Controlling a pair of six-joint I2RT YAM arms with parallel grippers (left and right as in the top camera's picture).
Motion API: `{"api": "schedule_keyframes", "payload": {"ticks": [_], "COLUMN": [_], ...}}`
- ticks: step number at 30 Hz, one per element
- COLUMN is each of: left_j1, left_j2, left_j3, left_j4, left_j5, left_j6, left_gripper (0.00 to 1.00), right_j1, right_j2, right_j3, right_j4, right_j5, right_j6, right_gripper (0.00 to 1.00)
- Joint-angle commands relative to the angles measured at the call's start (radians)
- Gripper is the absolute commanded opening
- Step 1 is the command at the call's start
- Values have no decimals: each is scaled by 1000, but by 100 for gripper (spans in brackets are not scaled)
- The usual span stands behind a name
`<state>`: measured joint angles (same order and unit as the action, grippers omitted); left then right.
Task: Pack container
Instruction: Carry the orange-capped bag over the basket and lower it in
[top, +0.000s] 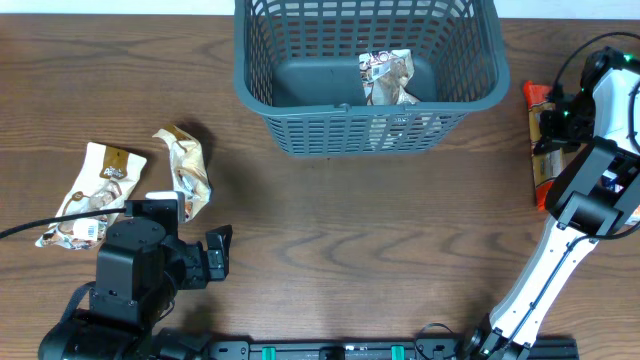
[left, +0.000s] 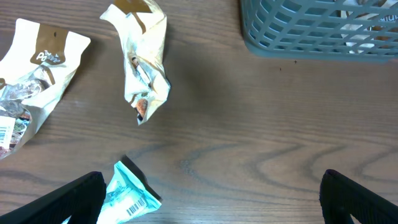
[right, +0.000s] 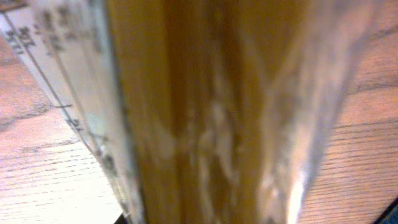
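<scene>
Right wrist view is filled by a blurred orange packet (right: 217, 112), and the right gripper (top: 555, 125) grips it; a weak pinch could drop it short of the container (top: 330, 130), far centre. Left gripper (left: 212, 176) gapes wide, empty.

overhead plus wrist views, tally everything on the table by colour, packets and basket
cream-and-brown packets: 2
pale packet lying in the basket: 1
teal packet: 1
orange packet: 1
grey-blue basket: 1
packet partly under the right arm: 1
total: at least 7
</scene>
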<state>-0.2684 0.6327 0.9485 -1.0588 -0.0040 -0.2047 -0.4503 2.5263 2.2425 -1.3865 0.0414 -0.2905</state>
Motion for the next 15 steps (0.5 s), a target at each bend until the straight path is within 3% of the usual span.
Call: {"api": "schedule_keyframes", "payload": {"ticks": [1,7,12,15], "left_j1": [5,5,5,5], "left_j2": [0,0,0,0], "left_j3": [7,7,7,7], "left_j4": [-3,-3,-3,-3], "left_j5": [-8,-8,-8,-8], "left_j6": [13,13,13,13], "left_gripper": [99,99,99,99], "right_j1": [11,22,22,22], "right_j2": [85,68,15,-41], "right_j3": [-9,206,549,728], "right_j4": [11,-73,-147,-144], "right_j5": [-108,-243,-454,-476], "right_j6": [91,200,269,330], "right_gripper": [1,1,1,1]}}
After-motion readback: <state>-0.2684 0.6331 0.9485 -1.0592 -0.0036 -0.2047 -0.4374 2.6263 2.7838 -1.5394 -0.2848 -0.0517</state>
